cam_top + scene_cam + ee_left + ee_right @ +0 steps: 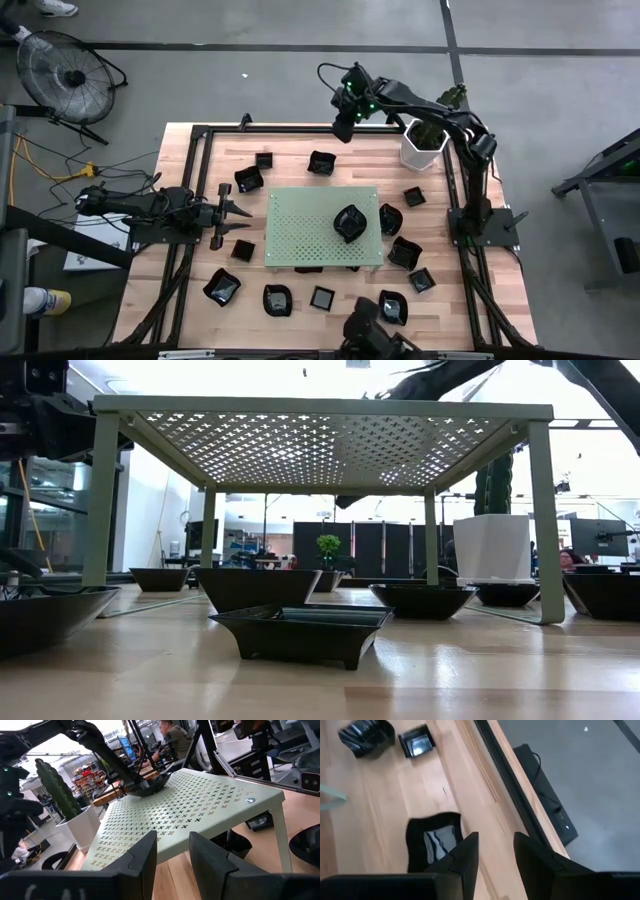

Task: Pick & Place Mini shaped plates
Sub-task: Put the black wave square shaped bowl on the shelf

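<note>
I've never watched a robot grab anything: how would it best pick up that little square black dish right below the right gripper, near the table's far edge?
Probably by one raised wall of the square black dish, coming straight down from above. It sits flat and upright on the table, rim up and unobstructed, so one finger could go inside and one outside. The right gripper hangs open just above it.

Green perforated board (pixel 310 235) on legs mid-table; white hexagonal pot (pixel 422 148) with cactus at far edge; floor fan (pixel 62 72) beyond table.

Two dark arms of matte black segments, right arm (pixel 440 105) with small green lights near its wrist, black cable along it, left end effector (pixel 243 210) with two pointed black fingers (pixel 142 857)
</note>
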`<action>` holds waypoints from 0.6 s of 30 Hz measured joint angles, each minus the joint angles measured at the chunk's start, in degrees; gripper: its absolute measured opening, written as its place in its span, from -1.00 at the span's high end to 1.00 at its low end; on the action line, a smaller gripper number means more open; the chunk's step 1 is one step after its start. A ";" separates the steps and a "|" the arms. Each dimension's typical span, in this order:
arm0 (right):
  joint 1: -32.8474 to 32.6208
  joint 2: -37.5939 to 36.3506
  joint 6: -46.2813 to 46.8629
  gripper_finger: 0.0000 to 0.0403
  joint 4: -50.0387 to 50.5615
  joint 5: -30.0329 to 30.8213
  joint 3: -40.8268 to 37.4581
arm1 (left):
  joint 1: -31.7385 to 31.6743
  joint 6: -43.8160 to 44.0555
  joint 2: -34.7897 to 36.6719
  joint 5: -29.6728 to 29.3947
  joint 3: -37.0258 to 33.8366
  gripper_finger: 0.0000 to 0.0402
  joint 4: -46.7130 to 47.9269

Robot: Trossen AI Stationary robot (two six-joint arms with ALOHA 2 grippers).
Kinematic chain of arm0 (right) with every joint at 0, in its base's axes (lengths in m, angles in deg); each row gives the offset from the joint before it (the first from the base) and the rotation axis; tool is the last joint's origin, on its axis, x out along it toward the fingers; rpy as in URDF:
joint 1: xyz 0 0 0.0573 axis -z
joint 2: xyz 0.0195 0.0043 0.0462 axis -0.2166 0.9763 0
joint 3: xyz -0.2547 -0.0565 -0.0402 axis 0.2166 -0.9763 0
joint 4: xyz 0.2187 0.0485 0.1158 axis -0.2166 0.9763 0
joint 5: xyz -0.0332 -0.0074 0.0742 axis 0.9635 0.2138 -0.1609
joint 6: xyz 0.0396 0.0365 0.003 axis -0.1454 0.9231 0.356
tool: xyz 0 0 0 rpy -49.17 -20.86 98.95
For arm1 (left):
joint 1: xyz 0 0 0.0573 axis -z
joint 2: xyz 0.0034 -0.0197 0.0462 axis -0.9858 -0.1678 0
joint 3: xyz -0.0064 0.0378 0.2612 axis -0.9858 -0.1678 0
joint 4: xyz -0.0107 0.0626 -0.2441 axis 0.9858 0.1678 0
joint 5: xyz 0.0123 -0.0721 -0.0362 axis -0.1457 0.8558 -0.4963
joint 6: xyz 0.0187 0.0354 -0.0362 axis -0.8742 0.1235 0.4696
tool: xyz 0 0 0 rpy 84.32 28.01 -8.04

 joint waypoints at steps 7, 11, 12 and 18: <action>-0.22 0.62 -1.00 0.41 0.25 0.73 0.00 | 0.00 0.00 0.00 0.01 0.00 0.45 0.02; -1.31 3.11 -3.45 0.41 -0.62 1.81 0.00 | 0.02 0.00 0.00 0.00 0.00 0.45 0.00; -1.58 3.94 -3.67 0.41 -0.92 2.75 0.00 | 0.01 0.00 0.00 0.00 0.00 0.45 0.00; -2.47 8.04 -3.04 0.41 -2.64 4.42 -0.02 | 0.00 0.00 0.00 0.02 0.00 0.45 0.00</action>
